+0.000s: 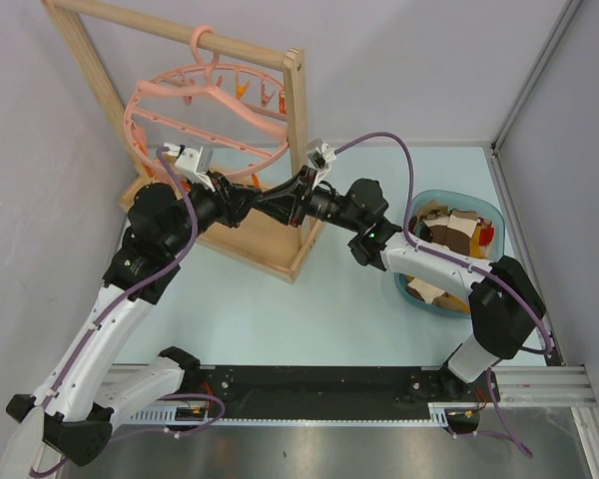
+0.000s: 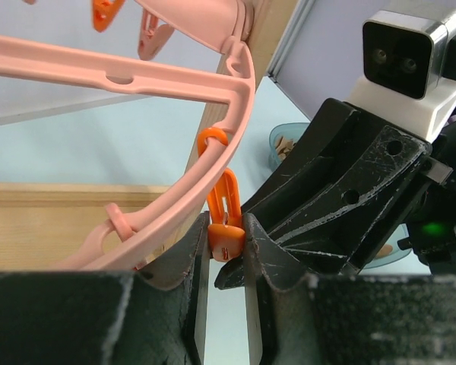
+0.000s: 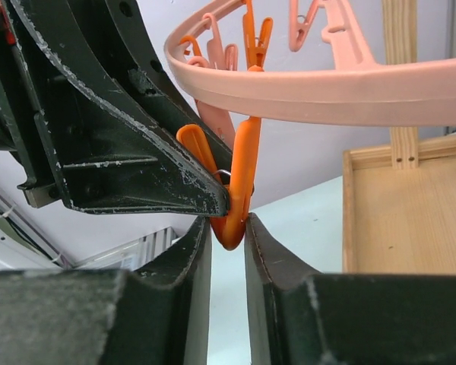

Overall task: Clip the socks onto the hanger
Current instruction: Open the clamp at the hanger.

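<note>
The pink hanger (image 1: 208, 112) hangs by its hook from the wooden rack's top bar. An orange clip (image 2: 226, 228) hangs under its ring. My left gripper (image 2: 226, 245) is shut on the clip's lower end. My right gripper (image 3: 229, 228) comes from the opposite side and pinches the same orange clip (image 3: 242, 175) at its tip. The two grippers meet under the ring, left (image 1: 246, 200) and right (image 1: 280, 200). Neither holds a sock. The socks (image 1: 449, 232), cream and brown, lie piled in the teal basin at the right.
The wooden rack (image 1: 298, 150) stands at the back left on a wooden tray base (image 1: 265, 244), its right post just behind the grippers. The teal basin (image 1: 411, 289) sits beside the right arm. Grey walls enclose the table on the left, back and right.
</note>
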